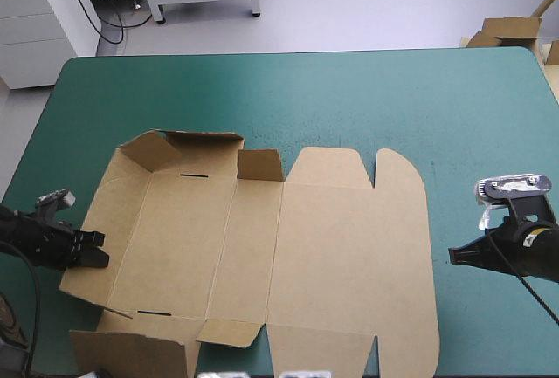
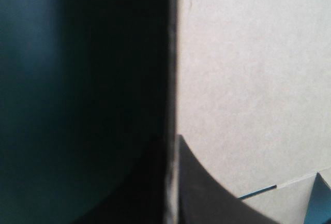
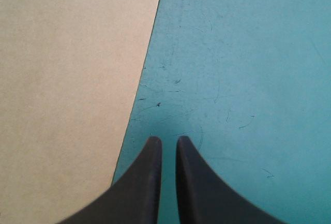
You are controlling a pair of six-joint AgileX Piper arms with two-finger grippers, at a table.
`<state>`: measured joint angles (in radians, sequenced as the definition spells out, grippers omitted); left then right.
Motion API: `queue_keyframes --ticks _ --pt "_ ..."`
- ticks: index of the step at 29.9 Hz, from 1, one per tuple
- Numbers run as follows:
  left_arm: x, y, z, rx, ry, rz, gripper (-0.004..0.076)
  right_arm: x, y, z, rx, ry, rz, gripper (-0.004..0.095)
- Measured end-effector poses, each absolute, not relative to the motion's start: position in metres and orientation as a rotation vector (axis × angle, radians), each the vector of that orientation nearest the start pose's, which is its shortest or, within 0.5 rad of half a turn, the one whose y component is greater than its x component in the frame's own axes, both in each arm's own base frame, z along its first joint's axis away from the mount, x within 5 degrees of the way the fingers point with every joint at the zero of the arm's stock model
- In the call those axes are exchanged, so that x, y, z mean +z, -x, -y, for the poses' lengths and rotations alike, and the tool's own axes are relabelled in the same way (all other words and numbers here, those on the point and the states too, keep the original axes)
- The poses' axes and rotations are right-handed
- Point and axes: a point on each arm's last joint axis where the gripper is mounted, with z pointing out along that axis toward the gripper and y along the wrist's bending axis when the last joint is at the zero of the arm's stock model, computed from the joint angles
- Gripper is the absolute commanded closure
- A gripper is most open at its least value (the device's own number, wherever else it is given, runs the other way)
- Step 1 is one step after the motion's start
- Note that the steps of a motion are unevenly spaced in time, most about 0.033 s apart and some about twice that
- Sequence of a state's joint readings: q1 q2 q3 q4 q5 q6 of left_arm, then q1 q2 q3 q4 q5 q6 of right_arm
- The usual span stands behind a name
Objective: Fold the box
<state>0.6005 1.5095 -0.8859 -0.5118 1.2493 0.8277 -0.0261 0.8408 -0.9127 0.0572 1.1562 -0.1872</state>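
The brown box (image 1: 332, 247) lies mostly flat on the teal-green cover (image 1: 349, 99), lid panel spread toward the right. At its left end the far wall (image 1: 205, 144) and a corner flap (image 1: 148, 149) stand partly raised. My left gripper (image 1: 98, 251) sits at the left end wall's outer edge. In the left wrist view the board (image 2: 248, 79) runs edge-on between the black fingers (image 2: 207, 193), so that gripper (image 2: 170, 144) is shut on it. My right gripper (image 1: 454, 256) is shut and empty, well above the cover just beside the lid's right edge (image 3: 67, 79); its tips (image 3: 169, 140) almost meet.
More brown board (image 1: 511, 30) shows beyond the table's far right corner. Loose flaps (image 1: 131, 352) of the box reach the near table edge at the left. Bare teal-green cover (image 3: 248, 79) stretches right of the lid and across the far half.
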Motion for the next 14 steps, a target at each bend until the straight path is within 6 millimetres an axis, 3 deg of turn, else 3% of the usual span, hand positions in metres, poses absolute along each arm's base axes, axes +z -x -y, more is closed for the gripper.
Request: queue_keyframes --ticks 7,14 --pt "0.264 -0.268 -0.063 -0.447 -0.41 -2.836 0.0731 0.344 -0.134 -0.001 -0.006 0.196 -2.555 0.0822" --pt "0.318 -0.307 0.014 -0.026 -0.918 -2.66 0.0731 0.344 -0.134 -0.001 -0.006 0.196 -2.554 0.0822"
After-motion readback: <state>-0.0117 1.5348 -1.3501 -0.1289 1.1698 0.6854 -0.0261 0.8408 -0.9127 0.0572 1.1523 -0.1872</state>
